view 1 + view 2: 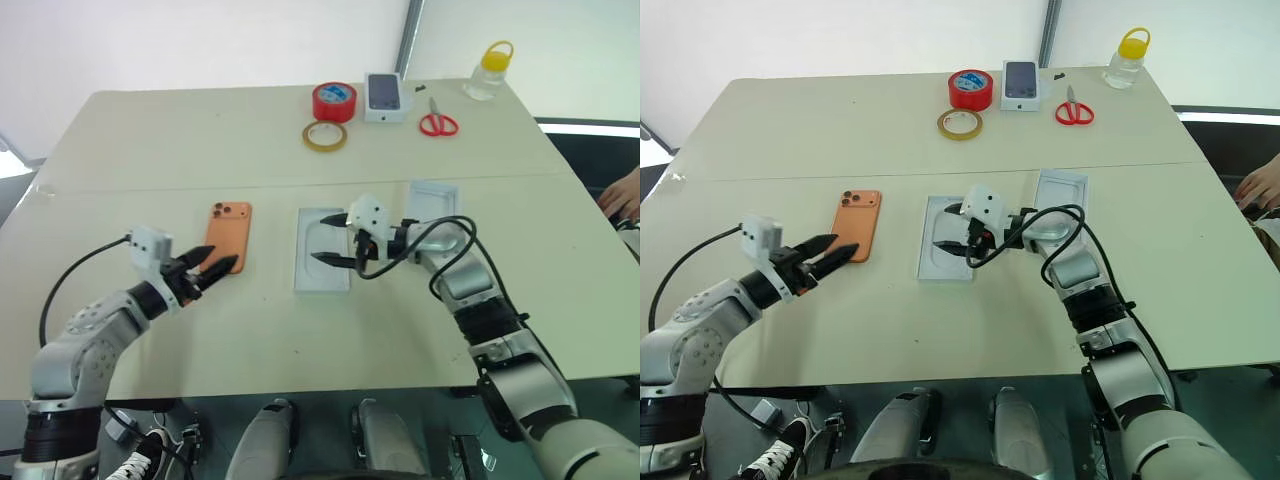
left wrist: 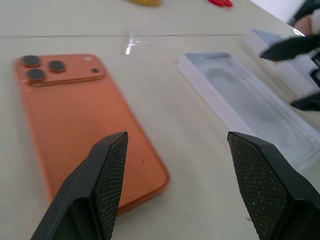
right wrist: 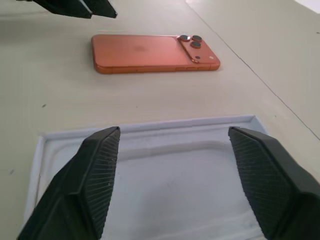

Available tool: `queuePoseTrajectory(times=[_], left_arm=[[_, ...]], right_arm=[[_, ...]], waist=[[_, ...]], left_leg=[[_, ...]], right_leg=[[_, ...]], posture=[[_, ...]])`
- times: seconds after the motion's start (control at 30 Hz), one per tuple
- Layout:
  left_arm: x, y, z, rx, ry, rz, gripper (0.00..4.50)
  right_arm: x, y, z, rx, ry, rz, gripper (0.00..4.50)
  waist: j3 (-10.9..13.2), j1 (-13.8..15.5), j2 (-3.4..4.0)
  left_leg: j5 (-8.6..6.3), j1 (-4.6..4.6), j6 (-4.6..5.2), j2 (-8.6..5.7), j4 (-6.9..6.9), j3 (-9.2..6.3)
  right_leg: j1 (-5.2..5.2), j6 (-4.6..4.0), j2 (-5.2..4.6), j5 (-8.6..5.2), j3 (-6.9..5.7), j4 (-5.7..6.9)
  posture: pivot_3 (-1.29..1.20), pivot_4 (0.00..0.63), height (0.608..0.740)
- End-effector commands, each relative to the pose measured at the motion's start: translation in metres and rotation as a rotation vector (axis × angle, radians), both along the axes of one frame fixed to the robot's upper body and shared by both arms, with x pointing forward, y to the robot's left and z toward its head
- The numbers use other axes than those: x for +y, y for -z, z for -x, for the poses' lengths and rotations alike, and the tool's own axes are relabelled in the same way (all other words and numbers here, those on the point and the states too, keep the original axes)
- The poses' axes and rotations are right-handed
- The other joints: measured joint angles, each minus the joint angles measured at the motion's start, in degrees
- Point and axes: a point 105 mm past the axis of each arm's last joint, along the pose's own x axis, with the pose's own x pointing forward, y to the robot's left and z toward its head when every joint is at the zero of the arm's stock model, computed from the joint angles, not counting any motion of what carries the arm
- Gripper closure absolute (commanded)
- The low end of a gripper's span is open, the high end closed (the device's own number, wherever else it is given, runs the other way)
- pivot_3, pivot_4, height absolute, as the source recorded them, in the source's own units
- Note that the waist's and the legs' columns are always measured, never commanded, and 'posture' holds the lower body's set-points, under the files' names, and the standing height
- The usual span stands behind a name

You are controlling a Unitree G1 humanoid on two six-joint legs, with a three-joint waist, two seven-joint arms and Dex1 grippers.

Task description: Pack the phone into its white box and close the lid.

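The orange phone [image 1: 229,232] lies back-up on the table, its lenses at the far end. My left gripper [image 1: 222,258] is open, level, at the phone's near end, with that corner just ahead of its fingers [image 2: 107,175]. A shallow white tray with a phone-shaped recess [image 1: 318,275] lies right of the phone. My right gripper [image 1: 328,238] hovers open over it, holding nothing. A second shallow white box part [image 1: 435,195] lies just beyond that gripper. Which of the two is the white box and which the lid, I cannot tell.
At the table's far side stand a red tape roll [image 1: 334,101], a yellowish tape ring [image 1: 325,135], a smaller white box with a dark phone picture [image 1: 385,97], red scissors [image 1: 438,124] and a yellow-capped bottle [image 1: 490,72]. A person's hand [image 1: 625,195] rests at the right edge.
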Motion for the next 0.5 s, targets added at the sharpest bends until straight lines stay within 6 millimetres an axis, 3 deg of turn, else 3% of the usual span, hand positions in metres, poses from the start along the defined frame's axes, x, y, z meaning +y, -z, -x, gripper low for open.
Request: queuePoseTrajectory(times=[0.03,0.07,0.2,0.4,0.5], left_arm=[[0.022,-0.015,-0.012,0.016,-0.121,0.143,1.15],[0.027,-0.018,-0.015,0.021,-0.129,0.184,1.15],[0.047,-0.021,-0.023,0.084,-0.180,0.302,1.15],[0.070,-0.006,-0.034,0.203,-0.236,0.257,1.15],[0.069,-0.002,-0.039,0.246,-0.207,0.263,1.15]], right_arm=[[0.028,-0.024,0.004,-0.050,-0.034,-0.069,1.86],[0.037,-0.023,0.007,-0.084,-0.063,-0.041,2.19],[0.065,-0.021,0.006,-0.162,-0.064,-0.013,4.36],[0.093,-0.018,-0.007,-0.168,0.016,0.007,4.48],[0.109,-0.022,-0.013,-0.204,0.059,0.021,4.48]], waist=[[0.0,0.0,-0.01],[0.0,0.0,-0.01],[0.0,-0.3,-0.03],[0.0,-0.3,-0.08],[-0.1,-0.4,-0.13]], left_leg=[[0.02,0.00,-0.02,0.01,0.02,0.00],[0.04,0.00,-0.02,0.01,0.02,0.00],[0.22,-0.01,-0.30,0.02,0.06,0.01],[0.42,-0.01,-0.58,0.02,0.07,0.01],[0.56,-0.01,-0.65,0.02,0.04,0.00]], right_leg=[[-0.02,-0.01,0.01,0.01,-0.01,0.03],[-0.01,-0.01,0.01,0.01,-0.01,0.06],[-0.15,-0.02,0.05,0.03,0.00,0.29],[-0.27,-0.04,0.07,0.03,0.01,0.53],[-0.40,-0.12,0.09,0.07,0.01,0.77]], posture=[[0.00,0.150,0.740],[0.00,0.150,0.740],[0.00,0.150,0.740],[0.00,0.150,0.740],[0.00,0.150,0.740]])
